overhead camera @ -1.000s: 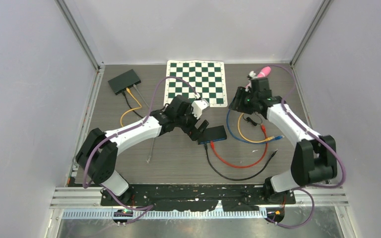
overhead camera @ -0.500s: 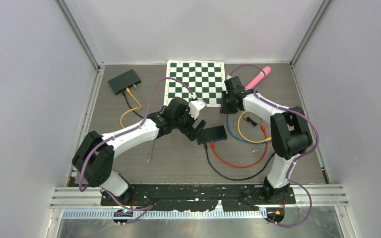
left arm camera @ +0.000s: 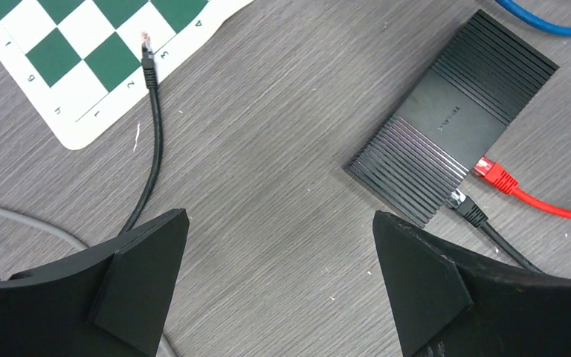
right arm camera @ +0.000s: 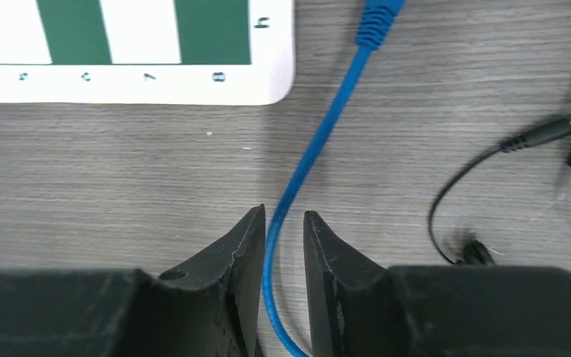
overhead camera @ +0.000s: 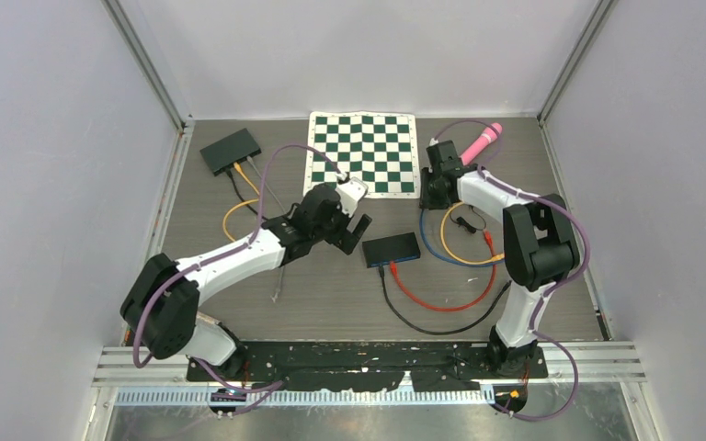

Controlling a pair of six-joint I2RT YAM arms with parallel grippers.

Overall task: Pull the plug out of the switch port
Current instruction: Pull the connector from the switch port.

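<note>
left gripper (left arm camera: 279,223) spread wide, switch (left arm camera: 450,126) upper right of its view with red plug (left arm camera: 494,175) seated; right gripper (right arm camera: 284,216) open around loose-ended blue cable (right arm camera: 320,141), so pulling probably frees nothing, and unheld switch may slide

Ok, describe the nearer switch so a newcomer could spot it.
From the checkered mat at the back of the table, come forward. The switch is the flat black box just past the mat's right corner. Unlike the black box in the far left corner, it has a red cable plugged in.

Overhead and left wrist views share the switch (overhead camera: 392,248).
</note>
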